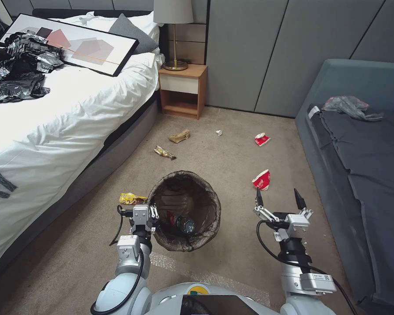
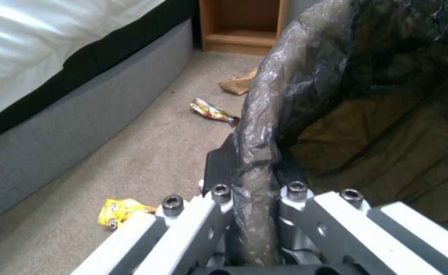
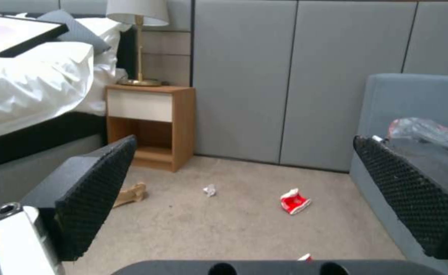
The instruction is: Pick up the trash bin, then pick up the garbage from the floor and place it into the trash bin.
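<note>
Carpet between bed [image 1: 52, 113] and sofa [image 1: 363, 153]: litter scattered. Left gripper [image 1: 152, 215] clamps bin [image 1: 186, 210] rim; right gripper [image 1: 279, 199] spread wide, empty, near red packet [image 1: 262, 179].

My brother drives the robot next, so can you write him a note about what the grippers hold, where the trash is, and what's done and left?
Left gripper: shut on the trash bin at its bagged rim, holding it up.
Right gripper: open, empty, beside the bin above the carpet.
Done: bin picked up; a bottle and a red piece already lie inside.
Left on the floor: yellow wrapper by the bin, second wrapper, brown paper bag, tissue scrap, two red-and-white packets.
</note>
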